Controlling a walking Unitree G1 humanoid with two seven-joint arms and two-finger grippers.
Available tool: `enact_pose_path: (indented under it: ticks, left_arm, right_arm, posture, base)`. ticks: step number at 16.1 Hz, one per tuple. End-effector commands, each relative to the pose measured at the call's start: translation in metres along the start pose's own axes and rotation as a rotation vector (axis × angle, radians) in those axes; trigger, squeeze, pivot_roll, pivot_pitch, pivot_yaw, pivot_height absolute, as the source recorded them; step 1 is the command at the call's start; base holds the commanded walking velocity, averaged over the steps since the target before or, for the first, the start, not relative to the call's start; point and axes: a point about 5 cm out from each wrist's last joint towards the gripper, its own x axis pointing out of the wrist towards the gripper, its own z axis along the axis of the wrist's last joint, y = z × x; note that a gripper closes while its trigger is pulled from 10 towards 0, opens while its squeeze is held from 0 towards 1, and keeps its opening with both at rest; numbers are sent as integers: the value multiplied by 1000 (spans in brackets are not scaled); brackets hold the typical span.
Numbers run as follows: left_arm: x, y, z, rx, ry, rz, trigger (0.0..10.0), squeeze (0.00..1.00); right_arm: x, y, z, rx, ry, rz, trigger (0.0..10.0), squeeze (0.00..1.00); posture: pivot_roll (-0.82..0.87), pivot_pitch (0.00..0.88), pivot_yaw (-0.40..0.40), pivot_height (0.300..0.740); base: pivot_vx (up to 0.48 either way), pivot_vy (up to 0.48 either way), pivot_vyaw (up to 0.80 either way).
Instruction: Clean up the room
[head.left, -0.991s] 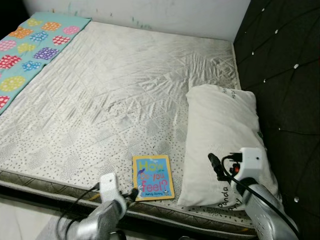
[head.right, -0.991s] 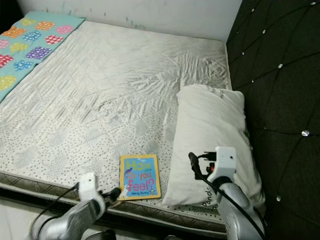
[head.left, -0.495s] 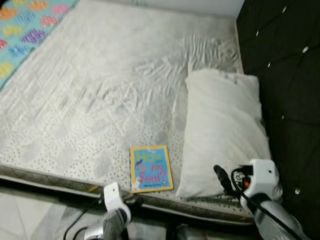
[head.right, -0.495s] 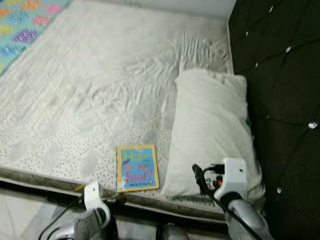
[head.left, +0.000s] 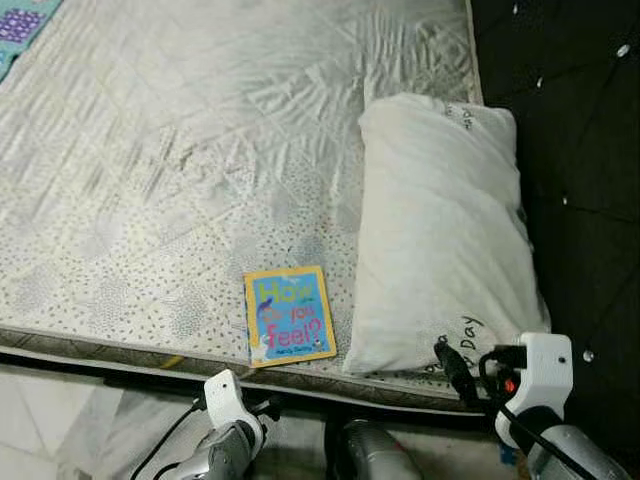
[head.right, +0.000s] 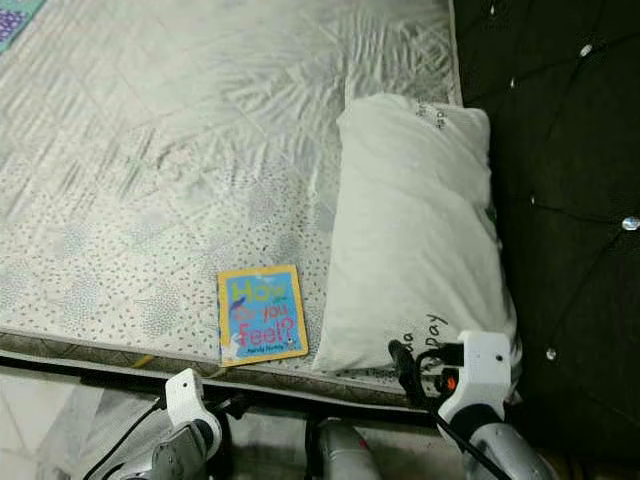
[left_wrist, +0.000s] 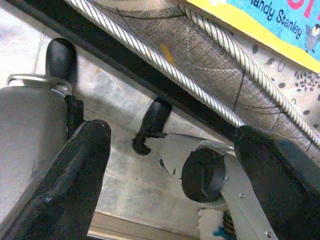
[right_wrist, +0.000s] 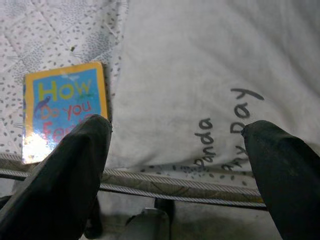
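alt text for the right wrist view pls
The right claw, open and empty, points at the near edge of a bed. A white pillow printed with "Panda Day" lies beside a yellow-bordered blue book titled "How Do You Feel?" on the speckled mattress.

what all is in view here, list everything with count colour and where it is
mattress: 1, white with grey speckles, spans the bed
pillow: 1, white with grey lettering, on the mattress at the robot's right, along the headboard
book: 1, yellow border with blue cover, flat near the mattress's front edge, just left of the pillow
blanket: 1, teal with coloured patches, far left corner of the mattress
headboard: 1, black tufted, right of the bed
floor: pale tiles, below the bed's front edge
left gripper: 1, black fingers, open, low beside the bed's front edge, below the book
right gripper: 1, black fingers, open, at the pillow's near end
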Motion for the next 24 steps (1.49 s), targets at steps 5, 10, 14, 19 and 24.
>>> enact_pose_path:
  ticks: [5, 10, 14, 19, 24]
  left_arm:
    - [-9, -12, 14, 120, -103, -14, 10000, 0]
    - [-44, -33, 66, 245, -331, -92, 10000, 0]
    - [-55, -31, 69, 278, -365, -89, 10000, 0]
    - [-65, -26, 83, 278, -443, -78, 10000, 0]
    - [-64, -24, 80, 281, -431, -72, 10000, 0]
  right_arm:
    - [26, 4, -1, 22, -9, 15, 10000, 0]
    - [75, 6, 1, 33, -35, 14, 10000, 0]
    - [90, 8, 2, 20, -56, 25, 10000, 0]
    - [121, 21, 8, -6, -104, 57, 10000, 0]
    - [125, 20, 7, -10, -130, 64, 10000, 0]
  posture:
    - [-223, 259, -30, 740]
    - [-133, 122, -12, 740]
    - [-83, 42, -15, 740]
    - [-63, 1, -1, 727]
    - [-70, 17, -4, 679]
  base:
    - [0, 0, 0]
    - [0, 0, 0]
    - [0, 0, 0]
    - [0, 0, 0]
    - [0, 0, 0]
